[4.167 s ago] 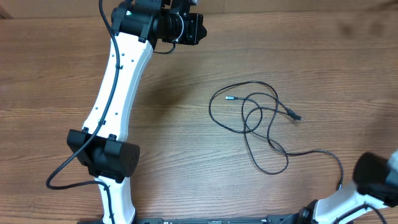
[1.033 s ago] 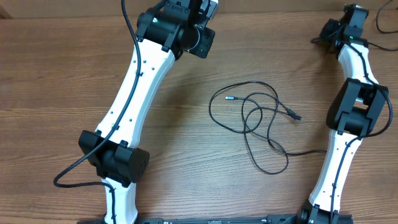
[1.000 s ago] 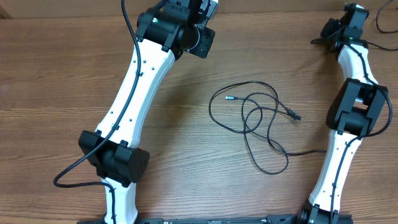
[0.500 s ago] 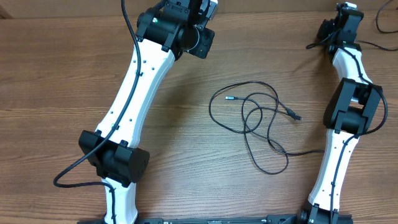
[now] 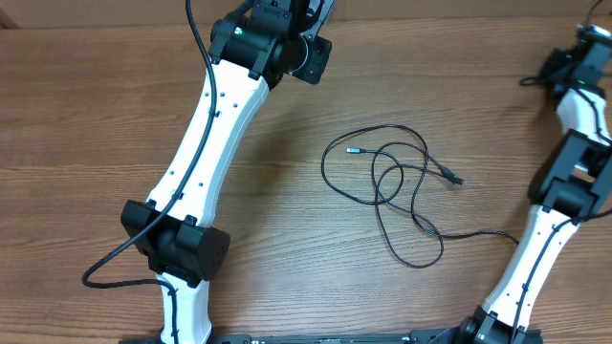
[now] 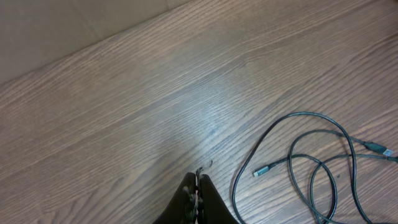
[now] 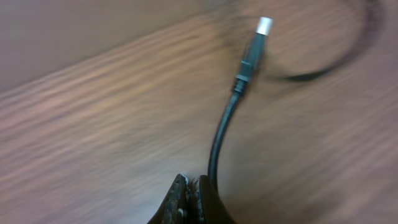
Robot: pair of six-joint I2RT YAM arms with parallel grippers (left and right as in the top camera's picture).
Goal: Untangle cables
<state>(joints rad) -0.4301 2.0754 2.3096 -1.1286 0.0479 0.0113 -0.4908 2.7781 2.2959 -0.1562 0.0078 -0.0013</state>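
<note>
The cables (image 5: pixel 397 182) lie as a loose tangle of thin black loops in the middle of the table, with one silver-tipped plug (image 5: pixel 350 151) at the left and another plug (image 5: pixel 457 180) at the right. One strand (image 5: pixel 497 234) trails toward the right arm's base. My left gripper (image 6: pixel 196 182) is shut and empty, above bare wood left of the tangle (image 6: pixel 311 162); its wrist (image 5: pixel 287 38) is at the far edge. My right gripper (image 7: pixel 191 182) is shut; a black cord with a silver-tipped plug (image 7: pixel 263 26) is held between the jaws.
The white left arm (image 5: pixel 206 134) stretches diagonally across the left half of the table. The right arm (image 5: pixel 564 182) stands along the right edge, its wrist (image 5: pixel 566 65) at the far right corner. The right wrist view is blurred.
The right arm reached out and down from the near right corner and its wrist has now swung further right. The left arm shifted slightly right early on, then stayed. The cables in the middle of the table have not moved.
</note>
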